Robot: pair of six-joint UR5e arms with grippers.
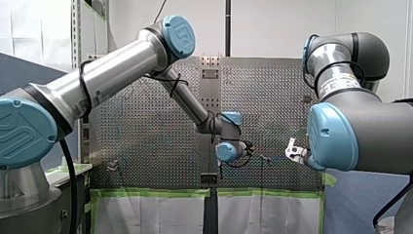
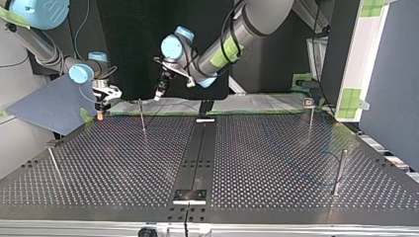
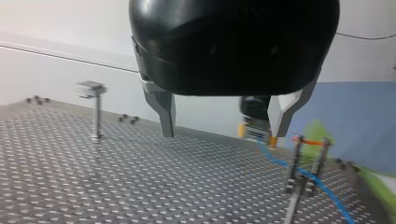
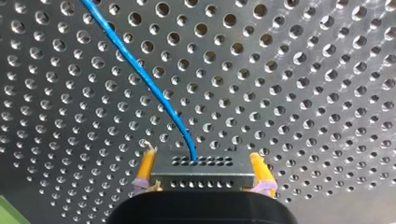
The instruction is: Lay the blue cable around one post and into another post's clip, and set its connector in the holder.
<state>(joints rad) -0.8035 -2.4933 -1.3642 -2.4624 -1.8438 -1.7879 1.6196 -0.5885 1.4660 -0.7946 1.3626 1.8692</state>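
Right wrist view: the connector (image 4: 203, 171) is clamped flat between the yellow pads (image 4: 147, 165) of my right gripper (image 4: 202, 158), whose jaws are closed on its two short sides. The blue cable (image 4: 140, 74) leaves the connector's middle and runs away over the perforated counter (image 4: 303, 93), lying close to the surface.

In the left wrist view the cable passes between the two prongs of a forked post. A clip-topped post (image 3: 95, 112) stands well apart on the other side. My left gripper (image 3: 222, 133) hangs above the counter with its jaws wide and holding nothing. In the top view both grippers are at the counter's far edge, the right one at the far left corner.

Step in hand, as judged: carrying the connector while the cable is routed. Procedure:
- Keep the clamp square, so the connector does not twist.
- Move low and slowly, leaving slight slack to avoid pulling the cable off a post.
- Use the open left jaws to guide the cable, not to pinch it hard.

The holder cannot be identified with certainty.
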